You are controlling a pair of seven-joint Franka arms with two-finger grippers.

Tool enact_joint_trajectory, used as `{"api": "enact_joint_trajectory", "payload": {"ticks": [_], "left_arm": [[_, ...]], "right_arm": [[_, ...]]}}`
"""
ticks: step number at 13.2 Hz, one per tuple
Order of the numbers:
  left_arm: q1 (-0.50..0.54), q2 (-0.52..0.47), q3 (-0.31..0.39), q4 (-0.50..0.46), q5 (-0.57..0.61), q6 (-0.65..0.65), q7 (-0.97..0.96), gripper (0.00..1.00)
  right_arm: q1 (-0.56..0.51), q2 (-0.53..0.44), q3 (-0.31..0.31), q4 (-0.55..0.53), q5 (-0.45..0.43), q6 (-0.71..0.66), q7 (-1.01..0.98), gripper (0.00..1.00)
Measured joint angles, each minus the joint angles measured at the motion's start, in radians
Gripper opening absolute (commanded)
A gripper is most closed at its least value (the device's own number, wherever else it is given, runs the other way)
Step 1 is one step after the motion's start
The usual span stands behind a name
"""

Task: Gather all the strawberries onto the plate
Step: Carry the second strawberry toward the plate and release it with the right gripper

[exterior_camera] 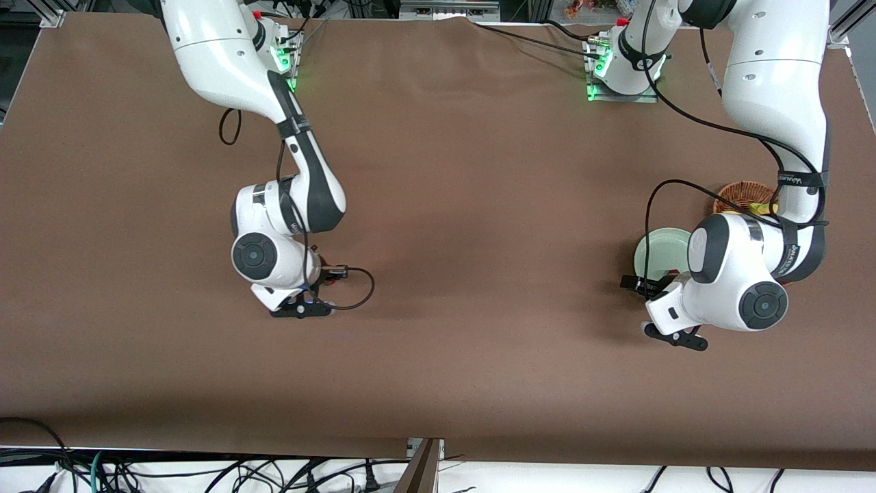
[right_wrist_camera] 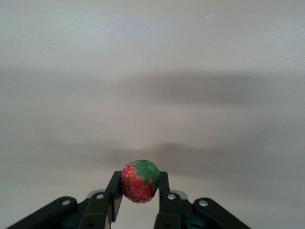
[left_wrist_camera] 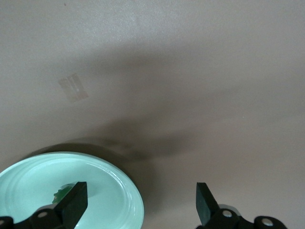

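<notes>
The brown bench [exterior_camera: 438,226] carries everything. Of the things on it, the widest showing is the pale mint-green plate [exterior_camera: 658,252], toward the left arm's end and partly covered by that arm's wrist; a brown wicker basket [exterior_camera: 739,195] lies just beside it at about its two o'clock in the front view, farther from the front camera.

The left gripper [left_wrist_camera: 141,200] hangs low over the plate's edge and the bare bench beside it, fingers [left_wrist_camera: 74,202] released and spread wide, nothing between them. Something small and green [left_wrist_camera: 62,192] lies on the plate by one finger; what it is cannot be told.

The right gripper [right_wrist_camera: 139,191] hangs over bare bench toward the right arm's end, fingers [right_wrist_camera: 114,191] clenched on the smallest thing, a red strawberry [right_wrist_camera: 138,183] with its green leafy top upward.
</notes>
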Motion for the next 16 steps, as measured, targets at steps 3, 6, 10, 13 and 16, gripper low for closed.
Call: {"api": "enact_joint_trajectory", "payload": {"ticks": [3, 6, 10, 13, 16], "left_arm": [[-0.003, 0.000, 0.000, 0.000, 0.000, 0.000, -0.004, 1.00], [-0.011, 0.000, 0.000, 0.001, 0.000, 0.000, -0.013, 1.00], [-0.014, 0.000, 0.000, 0.001, 0.000, 0.000, -0.019, 1.00], [-0.014, 0.000, 0.000, 0.001, 0.000, 0.000, -0.020, 1.00], [-0.014, 0.000, 0.000, 0.001, 0.000, -0.001, -0.020, 1.00]], "right_arm": [[0.106, 0.000, 0.018, 0.033, 0.023, 0.002, 0.206, 0.32], [0.247, 0.000, 0.024, 0.084, 0.024, 0.037, 0.427, 0.33], [0.331, 0.018, 0.136, 0.094, 0.026, 0.331, 0.725, 0.47], [0.338, 0.053, 0.218, 0.107, 0.028, 0.558, 0.933, 0.70], [0.321, 0.055, 0.221, 0.150, 0.119, 0.583, 1.004, 0.79]]}}
